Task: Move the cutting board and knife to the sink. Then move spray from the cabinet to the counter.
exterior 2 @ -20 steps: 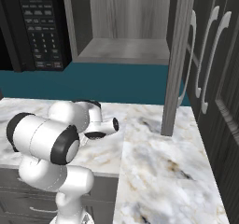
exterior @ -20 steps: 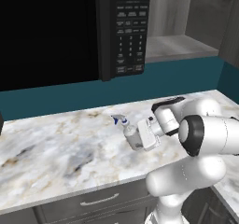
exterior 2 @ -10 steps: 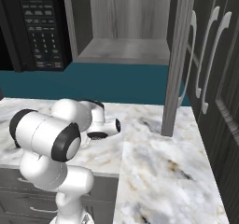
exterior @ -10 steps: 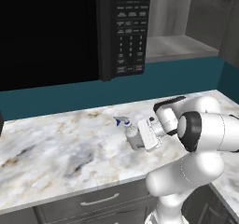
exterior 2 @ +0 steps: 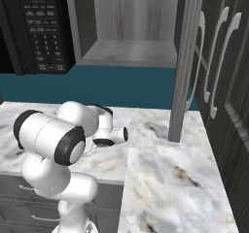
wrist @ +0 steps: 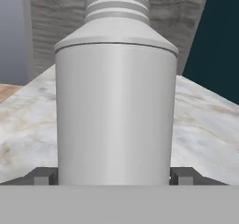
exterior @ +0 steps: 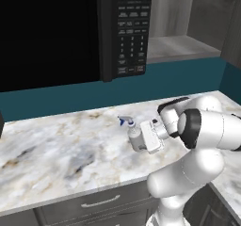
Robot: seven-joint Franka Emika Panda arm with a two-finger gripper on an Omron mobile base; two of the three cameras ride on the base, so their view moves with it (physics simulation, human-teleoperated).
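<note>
Rendered frames, even diffuse light, no visible lamp. Worktop [exterior: 56, 145] bright, marble veins crisp; microwave [exterior: 52, 32] front near-black, no reflections, red display glows slightly. No clear shadow under arm on worktop in right base view; cabinet [exterior 2: 129, 28] niche darker toward back wall. No glare, no motion blur, no lens distortion at edges. Low res: keypad text illegible. Hand view: spray [wrist: 115, 111] bottle very close, smooth vertical shading w/ pale highlight down centre, edges a bit soft; background texture coarse, pixelated.
</note>
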